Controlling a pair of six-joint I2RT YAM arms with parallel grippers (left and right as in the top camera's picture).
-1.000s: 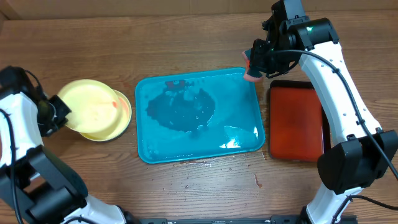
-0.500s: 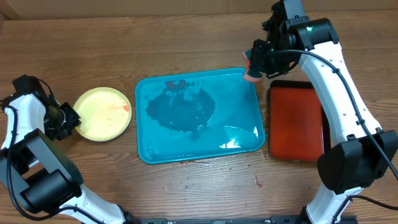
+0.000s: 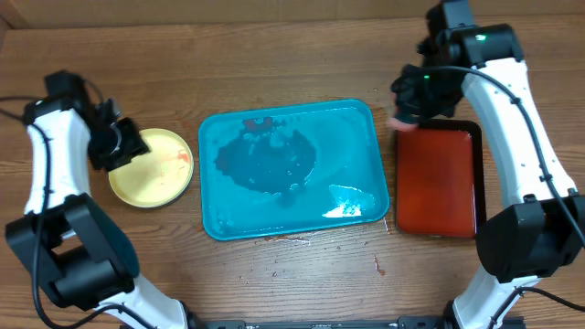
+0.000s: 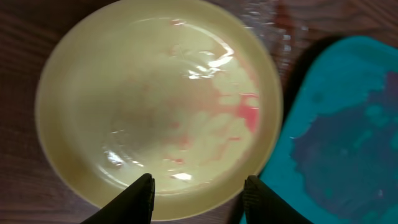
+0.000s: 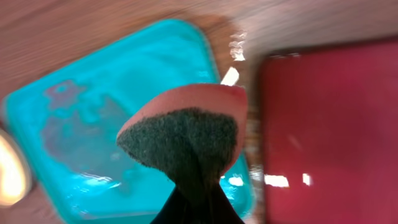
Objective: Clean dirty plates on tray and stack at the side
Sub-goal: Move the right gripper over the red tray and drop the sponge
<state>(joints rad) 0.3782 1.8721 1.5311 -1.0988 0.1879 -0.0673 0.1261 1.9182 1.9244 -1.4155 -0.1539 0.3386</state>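
A yellow-green plate (image 3: 153, 168) with a pink smear lies on the table left of the teal tray (image 3: 352, 137). Whether other plates lie under it I cannot tell, and no light blue plate shows. My left gripper (image 3: 122, 146) is open and empty at the plate's left rim. In the left wrist view its fingertips (image 4: 142, 194) straddle the near edge of the plate (image 4: 155, 106). My right gripper (image 3: 409, 110) is shut on a pink sponge (image 3: 400, 122) over the red tray's far left corner. The right wrist view shows the sponge's (image 5: 186, 121) dark scouring side pinched in the gripper (image 5: 196, 199).
The teal tray holds only wet dark smears (image 3: 265, 155). A smaller red tray (image 3: 439, 183) with a black rim lies right of it. The teal tray's corner shows in the left wrist view (image 4: 348, 137).
My left gripper set the yellow plate down at the left, let go and moved to its left rim. My right gripper carried the sponge right, from the teal tray's corner toward the red tray.
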